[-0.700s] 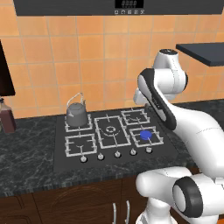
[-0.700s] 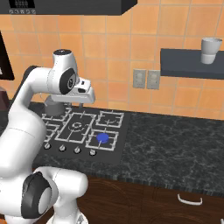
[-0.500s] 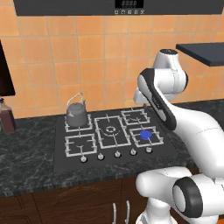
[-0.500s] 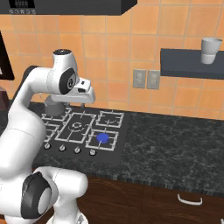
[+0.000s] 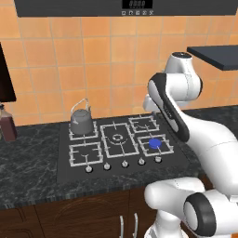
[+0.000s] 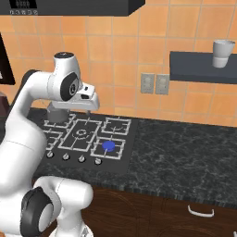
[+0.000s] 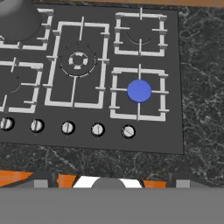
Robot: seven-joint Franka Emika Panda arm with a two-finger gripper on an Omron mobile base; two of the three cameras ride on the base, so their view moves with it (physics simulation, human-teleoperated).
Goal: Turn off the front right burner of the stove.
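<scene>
Fingers: held high above the stove's front edge at the end of the white arm (image 6: 90, 102); whether spread or pressed together cannot be told.
Stove: a flat black cooktop (image 5: 65, 165) is set into a dark speckled stone bench (image 6: 185, 152), with five grey grates and five silver knobs (image 7: 97, 129) in a row along its front edge.
Front right burner: its blue disc (image 7: 139, 91) is seen inside a small square grate, directly behind the rightmost knob (image 7: 128, 131), whose slot sits at a slant.
Kettle: a grey kettle (image 5: 82, 121) rests on the back left grate.
Room: orange tiled wall (image 5: 93, 65); two outlets (image 6: 155, 84); a white cup (image 6: 222, 53) on a dark shelf (image 6: 203, 74); wooden cabinets below.
</scene>
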